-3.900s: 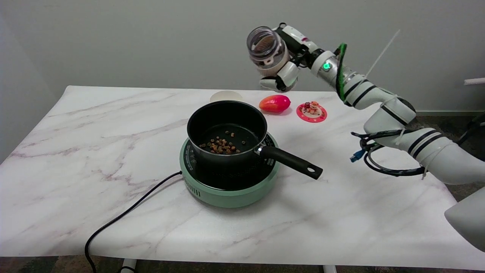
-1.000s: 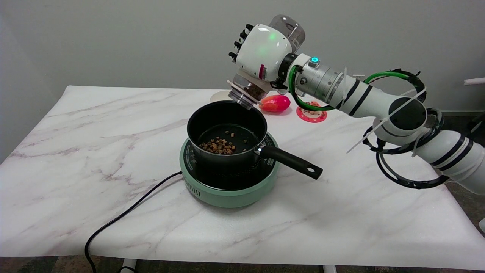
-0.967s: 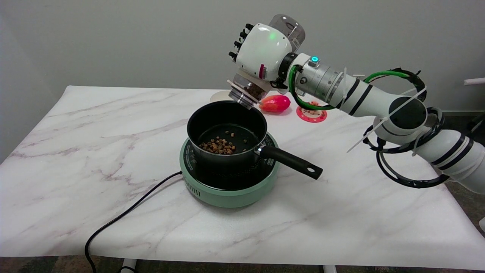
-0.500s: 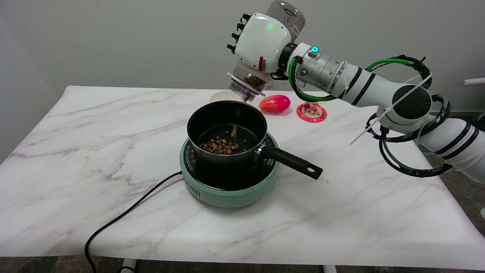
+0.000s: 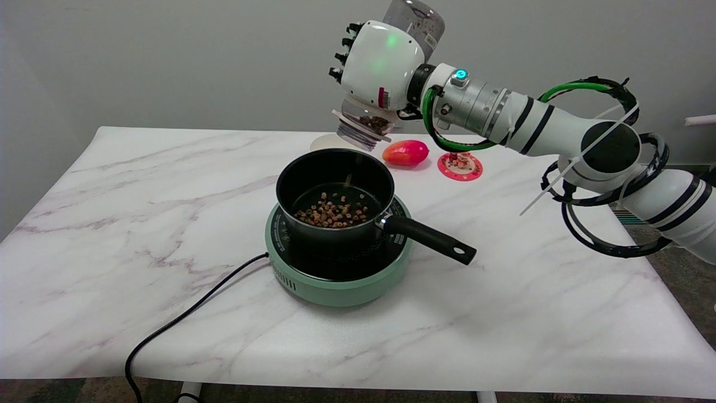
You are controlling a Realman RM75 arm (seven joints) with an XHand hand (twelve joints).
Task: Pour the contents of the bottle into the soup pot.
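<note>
Already a good scatter of brown pellets (image 5: 334, 212) lies on the floor of the black pot (image 5: 334, 193), which sits on the green hotplate (image 5: 338, 280) on the worktop (image 5: 140, 224). Above the pot's far rim the right hand (image 5: 380, 64) wraps its fingers (image 5: 340, 57) round the clear bottle (image 5: 386, 67), tipped mouth-down. Some pellets remain in its neck, so the pouring looks well along but unfinished.
</note>
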